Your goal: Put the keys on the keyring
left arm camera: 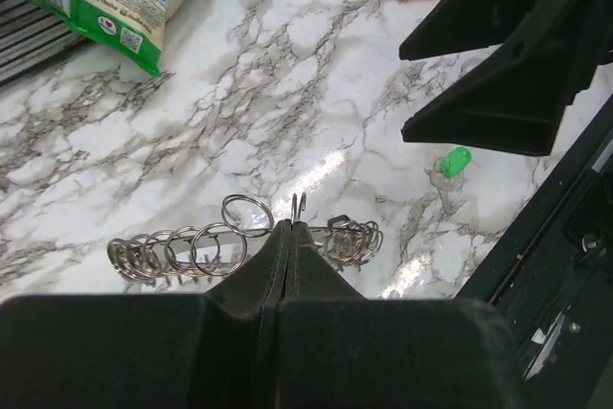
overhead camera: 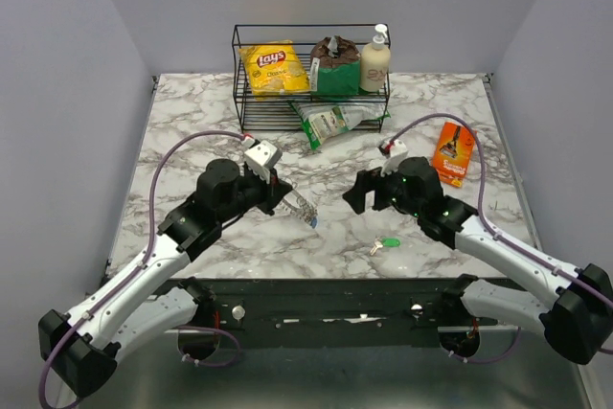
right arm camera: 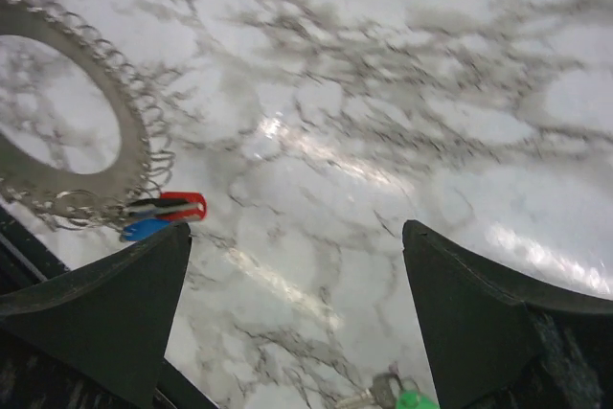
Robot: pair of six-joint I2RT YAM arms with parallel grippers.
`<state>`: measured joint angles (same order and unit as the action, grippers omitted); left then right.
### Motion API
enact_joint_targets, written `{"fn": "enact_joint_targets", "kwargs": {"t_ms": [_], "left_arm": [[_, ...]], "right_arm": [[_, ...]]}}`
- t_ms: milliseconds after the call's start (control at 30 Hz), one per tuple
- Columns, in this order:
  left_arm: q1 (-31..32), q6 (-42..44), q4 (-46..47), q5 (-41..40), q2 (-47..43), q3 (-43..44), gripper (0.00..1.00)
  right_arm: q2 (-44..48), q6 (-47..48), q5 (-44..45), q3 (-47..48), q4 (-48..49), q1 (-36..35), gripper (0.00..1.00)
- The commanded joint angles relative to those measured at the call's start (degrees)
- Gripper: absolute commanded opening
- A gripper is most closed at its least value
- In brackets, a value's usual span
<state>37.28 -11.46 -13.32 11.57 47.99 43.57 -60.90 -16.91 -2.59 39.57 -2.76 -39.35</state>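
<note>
— Entry one, nearest the front edge?
— Green key (overhead camera: 387,244): recorded lying loose on the marble table (overhead camera: 192,131), apart from the keyring and gripped by nothing.
— Entry two?
— Right gripper (overhead camera: 356,193): fingers are spread wide and nothing is carried. It is held above the table, between the green key and the ring.
— Entry three?
— Left gripper (left arm camera: 292,229): fingers are pressed fully together, with a coil of the keyring (left arm camera: 172,252) pinched at their tips. The ring is lifted off the table.
— Attached items?
— Red key (right arm camera: 180,204) and blue key (right arm camera: 144,229): listed side by side at the ring's edge and judged already threaded, though the join itself cannot be made out.
— Step in hand?
— The ring is judged to be held ready for the last key. The green key must be picked up by its head, its hole left clear, then worked onto the coil.
— Farther back?
— Orange packet (overhead camera: 454,152), green bag (overhead camera: 330,122), wire rack (overhead camera: 236,74): noted, not needed.
— Gaps?
— The ring's open end is not found. The green key is cut off in the right wrist view.
</note>
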Motion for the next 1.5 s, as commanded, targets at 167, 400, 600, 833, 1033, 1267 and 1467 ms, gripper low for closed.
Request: {"fn": "enact_joint_targets", "kwargs": {"t_ms": [167,400,600,833,1033,1267,1467], "left_arm": [[5.8,-3.6,16.0,11.6,1.7,-9.0,0.0],[13.8,2.4,13.4,8.6,11.1,-4.0,0.0],[14.7,4.1,13.4,8.3,12.2,-2.3,0.0],[14.7,4.5,10.9,7.9,11.3,-2.3,0.0],[14.7,4.9,10.1,7.9,11.3,-2.1,0.0],[14.7,5.5,9.8,7.8,12.0,-2.1,0.0],[14.7,6.5,8.8,7.8,13.4,-1.1,0.0]], "right_arm": [[10.0,-9.1,1.0,-12.3,-10.3,9.2,0.98],[11.6,-10.8,-1.2,-14.9,-12.6,10.2,0.87],[11.2,-12.3,-1.0,-15.3,-14.0,10.2,0.79],[7.7,-15.9,-0.9,-16.6,-13.4,10.2,0.68],[5.1,-17.9,-1.6,-17.6,-13.0,10.3,0.56],[6.8,-20.7,-2.7,-20.4,-11.7,10.2,0.51],[6.9,-20.7,-2.2,-20.9,-11.0,10.2,0.44]]}}
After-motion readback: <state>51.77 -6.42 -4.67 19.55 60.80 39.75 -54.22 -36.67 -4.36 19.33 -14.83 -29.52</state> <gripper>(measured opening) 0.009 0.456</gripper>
